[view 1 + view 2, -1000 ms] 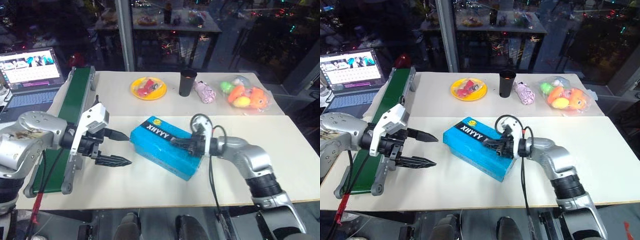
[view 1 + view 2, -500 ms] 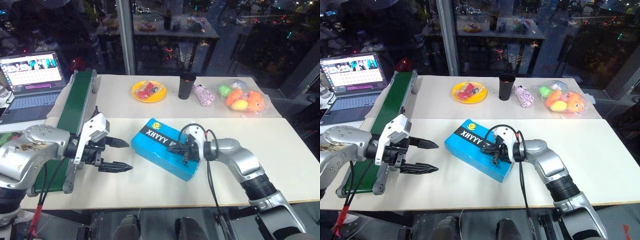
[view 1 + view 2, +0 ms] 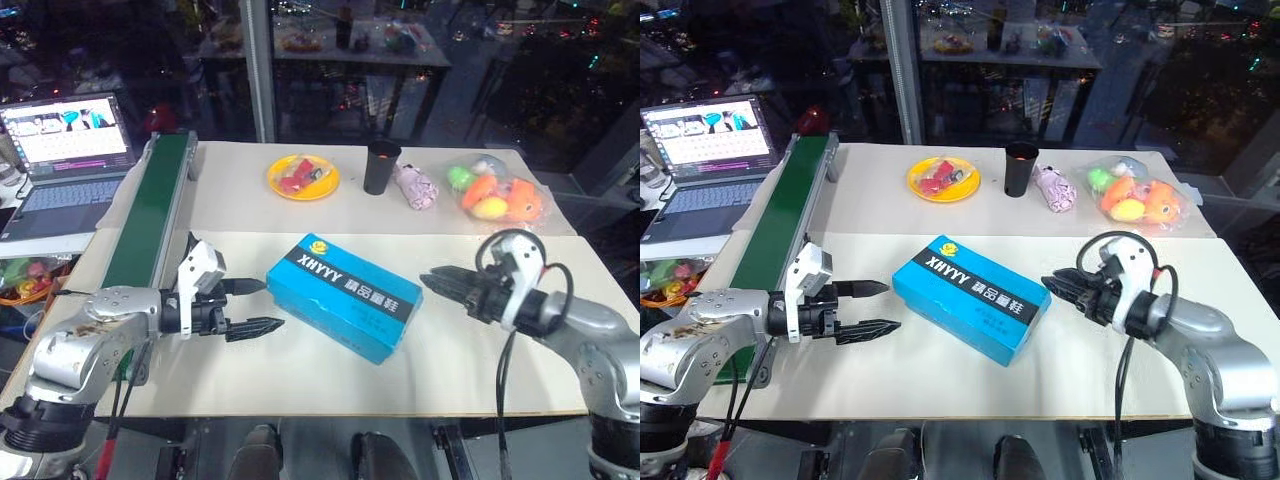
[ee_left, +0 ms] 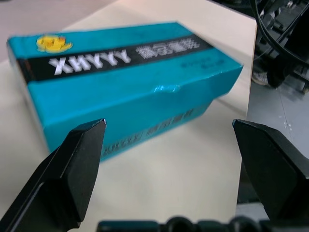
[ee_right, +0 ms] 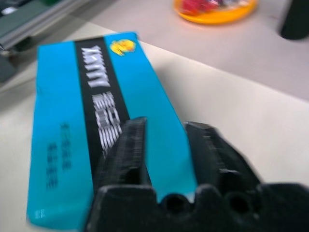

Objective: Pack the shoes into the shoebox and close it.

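The shoebox point(image 3: 345, 308) lies shut in the middle of the table, light blue with a black band of white "XHYYY" lettering and a round yellow logo. The shoes are out of view. My left gripper point(image 3: 270, 304) hovers just left of the box, pointing at its end, with its fingers point(image 4: 72, 169) wide open and nothing between them. My right gripper point(image 3: 425, 280) hangs a short way right of the box, apart from it. Its fingers point(image 5: 123, 150) point at the box and stand a little apart, holding nothing.
A green conveyor point(image 3: 150, 215) runs along the table's left side, with a laptop point(image 3: 65, 150) beyond it. At the back stand a yellow plate point(image 3: 303, 177) with small red things, a black cup point(image 3: 380, 167), a pink bundle point(image 3: 413, 186) and a bag of toy fruit point(image 3: 495, 192).
My right gripper has come off the box lid, swung away to the right and parted its fingers. My left gripper has sunk a little beside the box. The camera view has barely shifted.
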Controlling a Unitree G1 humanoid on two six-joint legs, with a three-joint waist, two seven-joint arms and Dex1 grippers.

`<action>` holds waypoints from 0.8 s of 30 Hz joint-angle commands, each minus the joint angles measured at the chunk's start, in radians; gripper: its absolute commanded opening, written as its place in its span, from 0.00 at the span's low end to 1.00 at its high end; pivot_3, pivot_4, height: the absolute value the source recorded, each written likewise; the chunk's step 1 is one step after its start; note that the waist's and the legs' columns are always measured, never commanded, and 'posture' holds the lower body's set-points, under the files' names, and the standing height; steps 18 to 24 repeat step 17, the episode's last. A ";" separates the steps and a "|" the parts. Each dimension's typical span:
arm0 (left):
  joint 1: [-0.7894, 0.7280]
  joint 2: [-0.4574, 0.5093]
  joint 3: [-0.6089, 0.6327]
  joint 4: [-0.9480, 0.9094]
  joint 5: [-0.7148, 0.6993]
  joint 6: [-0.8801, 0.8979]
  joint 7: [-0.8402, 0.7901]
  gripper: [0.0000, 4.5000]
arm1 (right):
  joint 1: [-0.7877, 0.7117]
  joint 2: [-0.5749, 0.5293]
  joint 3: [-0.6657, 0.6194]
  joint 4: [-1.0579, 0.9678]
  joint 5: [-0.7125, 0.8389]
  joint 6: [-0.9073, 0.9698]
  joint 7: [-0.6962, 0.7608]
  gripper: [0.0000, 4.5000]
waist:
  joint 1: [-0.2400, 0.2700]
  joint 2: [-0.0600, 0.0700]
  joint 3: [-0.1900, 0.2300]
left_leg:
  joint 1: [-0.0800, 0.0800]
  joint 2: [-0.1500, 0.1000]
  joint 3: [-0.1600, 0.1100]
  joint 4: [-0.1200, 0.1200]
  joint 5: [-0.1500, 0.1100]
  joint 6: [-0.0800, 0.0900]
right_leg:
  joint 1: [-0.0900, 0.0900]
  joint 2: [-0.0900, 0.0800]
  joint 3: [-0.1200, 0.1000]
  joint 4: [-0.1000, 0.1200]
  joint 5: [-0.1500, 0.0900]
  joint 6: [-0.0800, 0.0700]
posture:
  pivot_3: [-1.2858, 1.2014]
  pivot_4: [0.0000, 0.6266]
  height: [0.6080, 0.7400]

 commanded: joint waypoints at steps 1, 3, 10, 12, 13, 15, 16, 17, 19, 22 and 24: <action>0.082 -0.056 0.003 -0.051 0.095 -0.122 0.097 1.00 | 0.168 0.008 -0.136 -0.066 0.002 -0.086 0.001 0.72 | 0.002 0.000 0.000 | 0.001 0.000 0.000 0.000 0.000 -0.001 | 0.002 0.000 0.000 -0.001 0.000 0.000 | 0.52 0.24 0.97; 0.141 -0.110 0.016 -0.046 0.100 -0.142 0.147 1.00 | 0.269 0.051 -0.151 -0.056 -0.023 -0.153 -0.017 0.87 | 0.002 0.000 0.000 | 0.003 -0.001 0.000 0.000 -0.001 -0.001 | 0.004 -0.001 0.000 -0.001 0.000 0.000 | 0.52 0.24 0.97; 0.222 -0.247 -0.001 0.070 0.237 -0.314 0.283 1.00 | 0.397 0.191 -0.051 0.090 -0.204 -0.434 -0.116 0.99 | -0.013 0.002 0.000 | 0.013 0.000 0.000 0.000 -0.002 -0.004 | 0.007 -0.003 -0.001 -0.005 0.001 -0.002 | 0.52 0.24 0.97; 0.217 -0.298 -0.012 0.119 0.281 -0.374 0.329 1.00 | 0.383 0.228 -0.015 0.139 -0.246 -0.495 -0.147 0.99 | -0.021 0.004 0.000 | 0.013 0.000 -0.001 -0.001 -0.003 -0.004 | 0.008 -0.003 -0.002 -0.011 0.001 -0.002 | 0.52 0.24 0.97; 0.217 -0.317 -0.017 0.137 0.295 -0.392 0.340 1.00 | 0.374 0.242 -0.003 0.157 -0.257 -0.518 -0.159 0.99 | -0.024 0.005 -0.001 | 0.011 0.001 -0.001 -0.002 -0.003 -0.004 | 0.009 -0.003 -0.003 -0.016 0.002 -0.002 | 0.52 0.24 0.97; 0.221 -0.346 -0.031 0.176 0.334 -0.442 0.362 1.00 | 0.357 0.261 0.023 0.184 -0.276 -0.550 -0.177 0.99 | -0.030 0.005 0.000 | 0.009 0.001 0.001 -0.002 -0.003 -0.004 | 0.008 -0.004 -0.002 -0.018 0.002 -0.002 | 0.52 0.24 0.97; 0.226 -0.360 -0.039 0.195 0.349 -0.463 0.370 1.00 | 0.348 0.269 0.036 0.193 -0.284 -0.560 -0.185 0.99 | -0.031 0.005 -0.001 | 0.009 0.000 0.003 -0.002 -0.003 -0.004 | 0.009 -0.005 -0.002 -0.018 0.002 -0.002 | 0.52 0.24 0.97; 0.232 -0.369 -0.045 0.206 0.349 -0.463 0.367 1.00 | 0.336 0.276 0.043 0.200 -0.285 -0.565 -0.194 0.99 | -0.031 0.005 -0.001 | 0.009 0.000 0.004 -0.002 -0.003 -0.004 | 0.009 -0.006 -0.002 -0.019 0.002 -0.002 | 0.52 0.24 0.97; 0.232 -0.369 -0.045 0.206 0.349 -0.463 0.367 1.00 | 0.336 0.276 0.043 0.200 -0.285 -0.565 -0.194 0.99 | -0.031 0.005 -0.001 | 0.009 0.000 0.004 -0.002 -0.003 -0.004 | 0.009 -0.006 -0.002 -0.019 0.002 -0.002 | 0.52 0.24 0.97; 0.232 -0.369 -0.045 0.206 0.349 -0.463 0.367 1.00 | 0.336 0.276 0.043 0.200 -0.285 -0.565 -0.194 0.99 | -0.031 0.005 -0.001 | 0.009 0.000 0.004 -0.002 -0.003 -0.004 | 0.009 -0.006 -0.002 -0.019 0.002 -0.002 | 0.52 0.24 0.97; 0.232 -0.369 -0.045 0.206 0.349 -0.463 0.367 1.00 | 0.336 0.276 0.043 0.200 -0.285 -0.565 -0.194 0.99 | -0.031 0.005 -0.001 | 0.009 0.000 0.004 -0.002 -0.003 -0.004 | 0.009 -0.006 -0.002 -0.019 0.002 -0.002 | 0.52 0.24 0.97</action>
